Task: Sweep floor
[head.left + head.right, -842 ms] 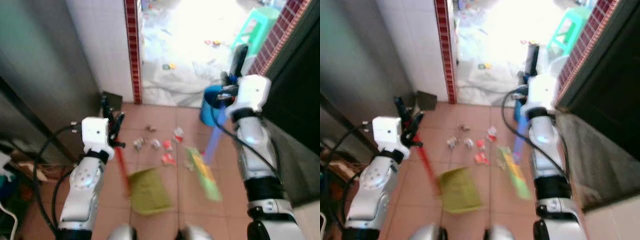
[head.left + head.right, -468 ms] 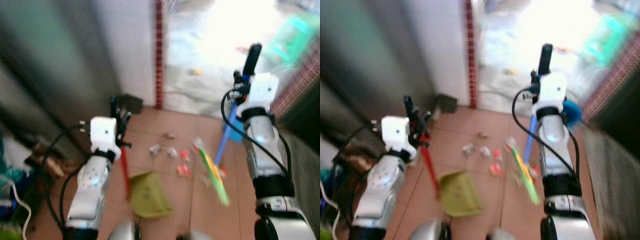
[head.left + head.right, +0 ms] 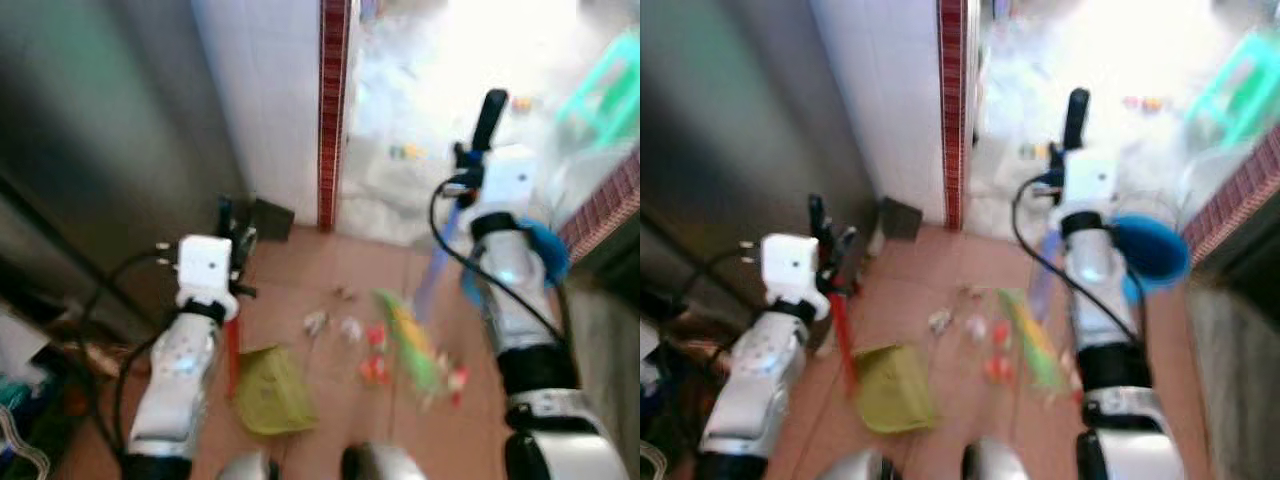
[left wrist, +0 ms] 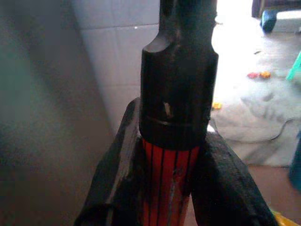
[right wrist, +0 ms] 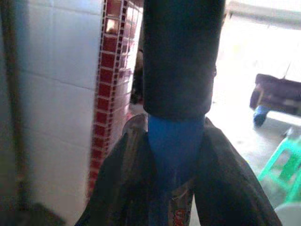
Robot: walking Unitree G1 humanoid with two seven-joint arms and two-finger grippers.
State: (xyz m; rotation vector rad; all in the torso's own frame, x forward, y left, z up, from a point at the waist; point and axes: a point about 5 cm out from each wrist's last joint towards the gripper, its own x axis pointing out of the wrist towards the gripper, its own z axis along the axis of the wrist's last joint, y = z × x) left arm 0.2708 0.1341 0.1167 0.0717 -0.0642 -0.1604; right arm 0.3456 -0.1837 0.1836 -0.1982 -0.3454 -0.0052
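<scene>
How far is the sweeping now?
Both tools are in hand: the left gripper is shut on the red dustpan handle, the right gripper on the blue broom handle. Scraps lie on the tiles between broom head and dustpan; none looks collected.

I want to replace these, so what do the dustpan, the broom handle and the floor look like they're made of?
The dustpan looks like matte olive-green plastic, its red handle ribbed with a black cap, held in the left gripper. The broom handle seems glossy blue plastic or coated metal with a black grip, in the right gripper. The floor looks like terracotta tile with grout lines.
</scene>
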